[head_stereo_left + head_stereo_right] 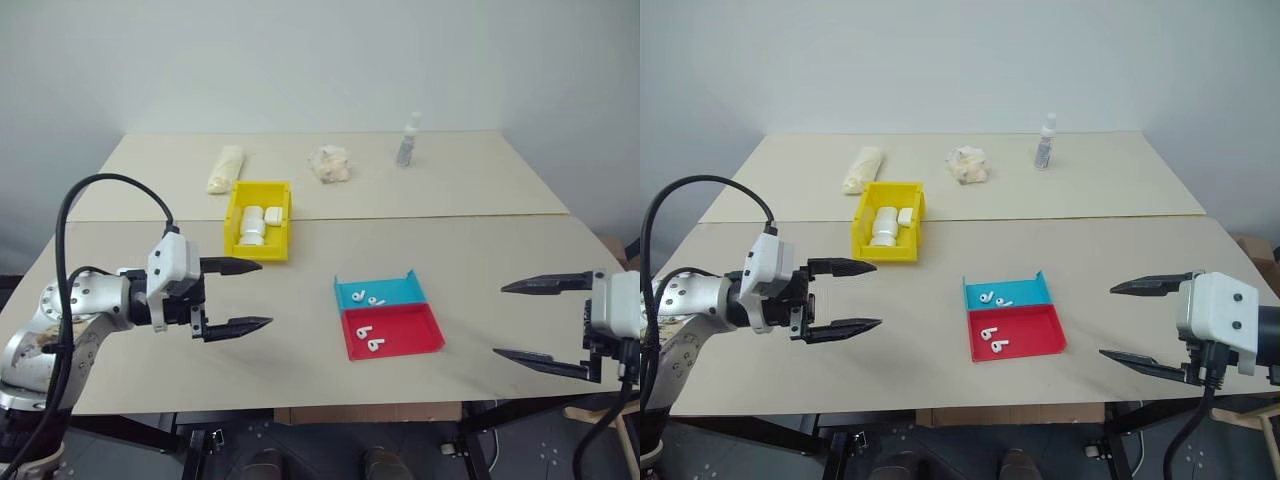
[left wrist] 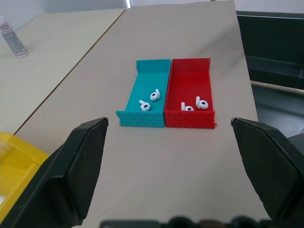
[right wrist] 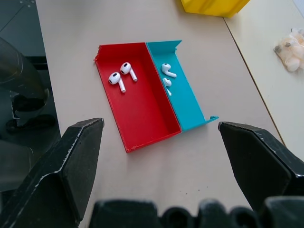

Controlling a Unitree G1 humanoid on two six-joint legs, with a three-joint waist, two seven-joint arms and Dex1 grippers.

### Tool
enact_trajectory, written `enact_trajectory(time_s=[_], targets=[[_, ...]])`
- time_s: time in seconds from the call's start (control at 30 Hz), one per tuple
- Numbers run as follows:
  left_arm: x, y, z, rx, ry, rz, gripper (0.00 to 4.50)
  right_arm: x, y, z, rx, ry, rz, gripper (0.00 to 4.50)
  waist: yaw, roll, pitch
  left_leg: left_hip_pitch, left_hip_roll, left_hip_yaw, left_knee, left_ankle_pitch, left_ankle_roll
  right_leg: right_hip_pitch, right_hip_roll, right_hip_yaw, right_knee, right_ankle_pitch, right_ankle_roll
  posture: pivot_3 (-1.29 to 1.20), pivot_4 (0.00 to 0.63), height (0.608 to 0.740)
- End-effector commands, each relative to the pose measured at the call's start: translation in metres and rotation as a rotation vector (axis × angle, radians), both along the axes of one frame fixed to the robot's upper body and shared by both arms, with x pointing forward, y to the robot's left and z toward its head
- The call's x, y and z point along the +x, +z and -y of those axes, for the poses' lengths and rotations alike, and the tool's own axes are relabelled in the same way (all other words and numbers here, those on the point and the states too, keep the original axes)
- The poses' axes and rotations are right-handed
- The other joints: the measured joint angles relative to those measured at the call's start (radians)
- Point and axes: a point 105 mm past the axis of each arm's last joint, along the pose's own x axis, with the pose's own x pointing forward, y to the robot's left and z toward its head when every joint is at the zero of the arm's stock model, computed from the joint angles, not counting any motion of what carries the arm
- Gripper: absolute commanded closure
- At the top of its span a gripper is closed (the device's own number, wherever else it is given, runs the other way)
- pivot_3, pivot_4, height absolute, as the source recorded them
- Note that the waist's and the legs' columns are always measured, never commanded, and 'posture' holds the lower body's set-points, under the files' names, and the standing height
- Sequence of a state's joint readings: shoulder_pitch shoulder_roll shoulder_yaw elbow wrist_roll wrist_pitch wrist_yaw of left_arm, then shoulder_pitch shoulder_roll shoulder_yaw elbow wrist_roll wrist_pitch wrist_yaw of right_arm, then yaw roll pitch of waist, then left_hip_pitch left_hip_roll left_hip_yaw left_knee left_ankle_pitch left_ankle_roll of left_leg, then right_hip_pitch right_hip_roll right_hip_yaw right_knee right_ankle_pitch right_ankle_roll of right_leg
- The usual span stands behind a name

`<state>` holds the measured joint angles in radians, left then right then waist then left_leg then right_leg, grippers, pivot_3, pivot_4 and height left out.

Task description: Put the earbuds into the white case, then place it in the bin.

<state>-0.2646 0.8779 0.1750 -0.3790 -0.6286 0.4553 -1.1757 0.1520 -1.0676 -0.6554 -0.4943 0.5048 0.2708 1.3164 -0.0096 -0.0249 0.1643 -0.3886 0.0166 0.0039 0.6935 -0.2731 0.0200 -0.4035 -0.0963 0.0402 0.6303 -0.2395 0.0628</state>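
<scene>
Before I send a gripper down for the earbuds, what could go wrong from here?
1. The earbuds lie close together in pairs inside the walled red tray and blue tray; wide fingers may hit a wall or nudge both.
2. The yellow bin already holds a small white case beside other white contents, so the wrong one could be picked.

earbuds: two tiny glossy white buds with short stems lying side by side in the red tray, two more lying in the adjoining blue tray | white case: small, rounded, sitting inside the bin among other white pieces | bin: bright yellow, sitting upright on the table beyond the trays
</scene>
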Motion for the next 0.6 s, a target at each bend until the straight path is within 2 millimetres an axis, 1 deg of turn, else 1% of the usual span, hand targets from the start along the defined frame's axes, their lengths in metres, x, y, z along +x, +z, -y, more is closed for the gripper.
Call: enact_trajectory(time_s=[0.03, 0.17, 0.27, 0.37, 0.5, 0.53, 0.6], targets=[[-0.005, 0.012, 0.000, 0.007, -0.028, 0.025, 0.00, -0.001, 0.010, 0.000, -0.005, 0.002, 0.054, 0.05, 0.000, 0.000, 0.000, 0.000, 0.000, 0.000, 0.000, 0.000, 0.000, 0.000, 0.000, 0.000, 0.000, 0.000, 0.000, 0.00, 0.150, 0.740], [-0.002, 0.016, 0.001, 0.001, 0.016, 0.040, 0.00, -0.001, 0.009, 0.001, -0.005, 0.002, 0.052, 0.05, 0.000, 0.000, 0.000, 0.000, 0.000, 0.000, 0.000, 0.000, 0.000, 0.000, 0.000, 0.000, 0.000, 0.000, 0.000, 0.00, 0.150, 0.740], [-0.002, 0.014, 0.001, 0.023, 0.022, 0.038, 0.00, -0.001, 0.008, 0.001, -0.004, 0.000, 0.049, 0.05, 0.000, 0.000, 0.000, 0.000, 0.000, 0.000, 0.000, 0.000, 0.000, 0.000, 0.000, 0.000, 0.000, 0.000, 0.000, 0.00, 0.150, 0.740], [0.001, 0.012, 0.000, 0.042, 0.070, 0.044, 0.00, 0.000, 0.005, 0.002, -0.007, -0.004, 0.043, 0.05, 0.000, 0.000, 0.000, 0.000, 0.000, 0.000, 0.000, 0.000, 0.000, 0.000, 0.000, 0.000, 0.000, 0.000, 0.000, 0.00, 0.150, 0.740], [0.014, 0.011, -0.005, 0.101, 0.215, 0.110, 0.00, 0.000, 0.002, 0.003, -0.009, -0.014, 0.035, 0.05, 0.000, 0.000, 0.000, 0.000, 0.000, 0.000, 0.000, 0.000, 0.000, 0.000, 0.000, 0.000, 0.000, 0.000, 0.000, 0.00, 0.150, 0.740], [0.020, 0.012, -0.008, 0.127, 0.276, 0.137, 0.00, 0.001, 0.001, 0.003, -0.009, -0.016, 0.034, 0.05, 0.000, 0.000, 0.000, 0.000, 0.000, 0.000, 0.000, 0.000, 0.000, 0.000, 0.000, 0.000, 0.000, 0.000, 0.000, 0.00, 0.150, 0.740], [0.030, 0.020, -0.015, 0.126, 0.391, 0.189, 0.00, 0.002, 0.000, 0.002, -0.009, -0.019, 0.033, 0.05, 0.000, 0.000, 0.000, 0.000, 0.000, 0.000, 0.000, 0.000, 0.000, 0.000, 0.000, 0.000, 0.000, 0.000, 0.000, 0.00, 0.150, 0.740]])
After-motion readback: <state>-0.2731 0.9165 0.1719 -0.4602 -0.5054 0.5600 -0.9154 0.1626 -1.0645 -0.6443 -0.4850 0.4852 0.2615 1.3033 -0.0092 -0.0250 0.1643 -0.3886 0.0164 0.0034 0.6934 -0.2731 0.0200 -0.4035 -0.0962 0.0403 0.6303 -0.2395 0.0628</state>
